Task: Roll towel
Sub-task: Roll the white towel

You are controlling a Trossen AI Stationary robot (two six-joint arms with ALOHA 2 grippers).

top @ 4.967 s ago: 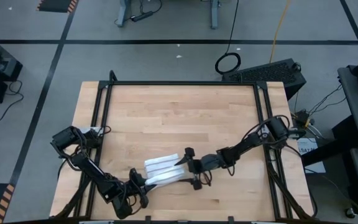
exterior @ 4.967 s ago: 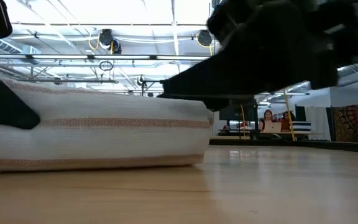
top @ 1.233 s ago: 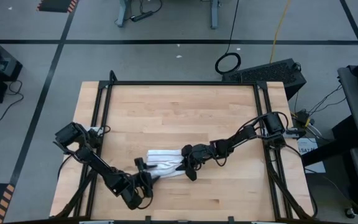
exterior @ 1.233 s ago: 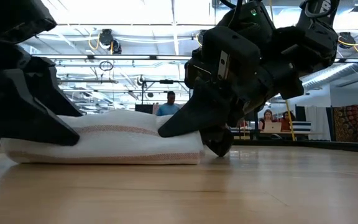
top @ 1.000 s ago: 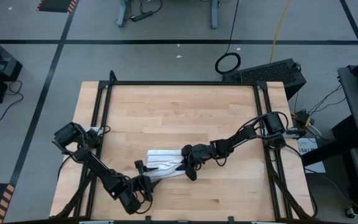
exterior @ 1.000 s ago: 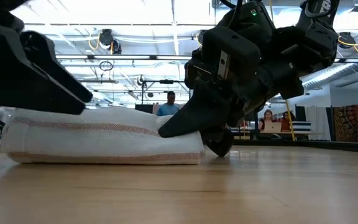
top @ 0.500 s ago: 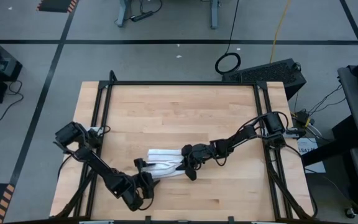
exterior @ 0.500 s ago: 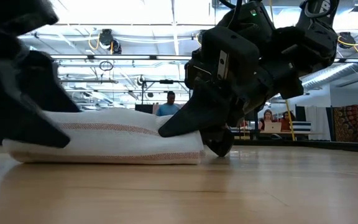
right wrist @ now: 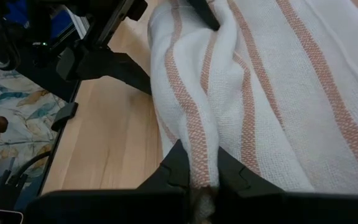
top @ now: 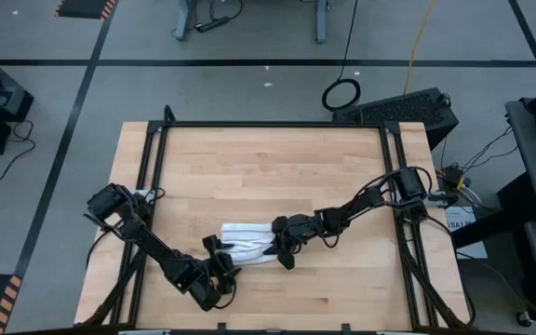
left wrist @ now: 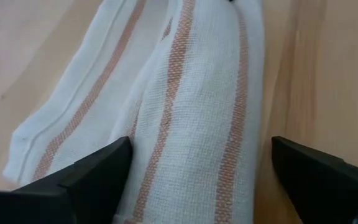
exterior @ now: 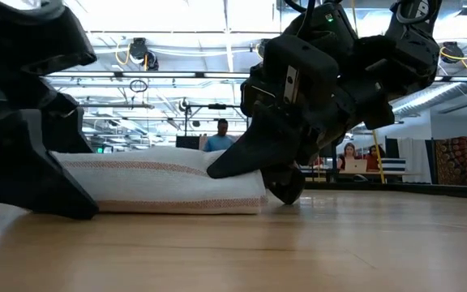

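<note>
The towel [top: 247, 248] lies folded near the desk's [top: 268, 167] front edge, long axis running between the arms: right pincer [top: 274, 249] clamped on its right end, left pincer [top: 220, 260] wide apart straddling the left end, w/ nothing gripped.

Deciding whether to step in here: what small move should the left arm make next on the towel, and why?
Probably close the left pincer on the towel: its fingers stand open astride one end, while the right pincer is shut on a fold at the other end.
</note>
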